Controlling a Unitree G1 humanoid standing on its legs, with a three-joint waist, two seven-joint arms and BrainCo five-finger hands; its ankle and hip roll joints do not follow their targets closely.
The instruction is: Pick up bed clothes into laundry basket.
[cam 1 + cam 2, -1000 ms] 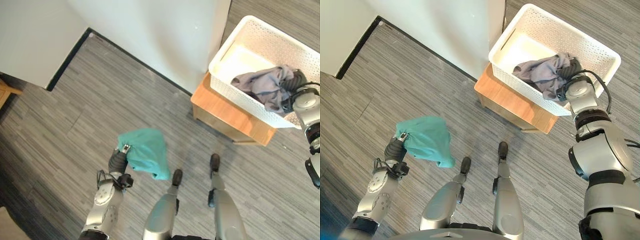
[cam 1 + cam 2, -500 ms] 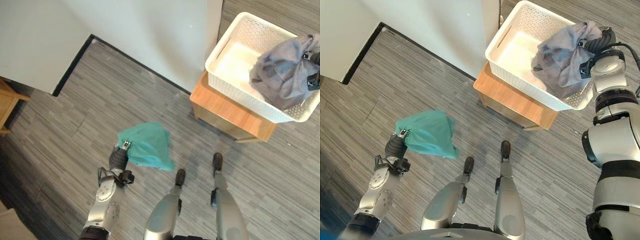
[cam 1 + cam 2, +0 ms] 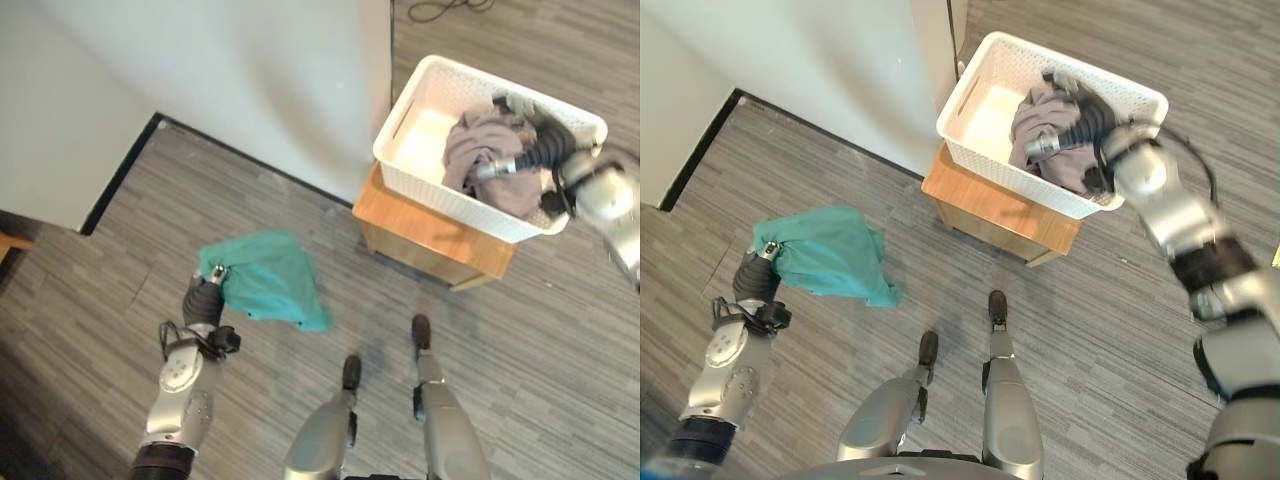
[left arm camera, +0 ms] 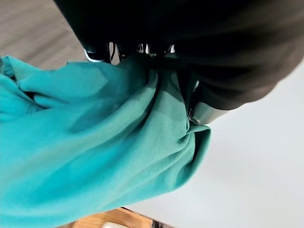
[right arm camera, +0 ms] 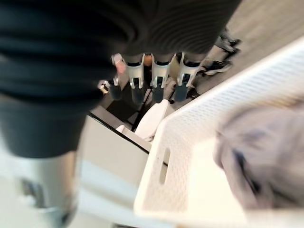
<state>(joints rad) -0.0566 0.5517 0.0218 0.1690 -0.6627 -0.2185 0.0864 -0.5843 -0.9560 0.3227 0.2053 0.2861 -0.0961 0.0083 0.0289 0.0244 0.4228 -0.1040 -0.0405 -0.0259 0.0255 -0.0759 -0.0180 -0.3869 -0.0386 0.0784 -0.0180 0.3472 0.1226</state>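
1. Soft room light all over. The grey floor [image 3: 250,200] gets darker towards the lower left corner, no glare spots.
2. The white surface [image 3: 230,70] up top is less bright than the inside of the basket, with a faint grey shaded patch right beside the laundry basket [image 3: 398,160].
3. Shadows are soft-edged: a dark strip on the wooden stand [image 3: 420,235] under the basket, and a pale one on the floor by the stand.
4. The right hand [image 3: 490,168] and its forearm are motion-smeared in the eye views. In its wrist view the basket and grey clothes [image 5: 256,156] are smeared too.
5. In the left wrist view the teal cloth [image 4: 95,156] shows gentle shading in its folds, and the hand's cover goes nearly black.
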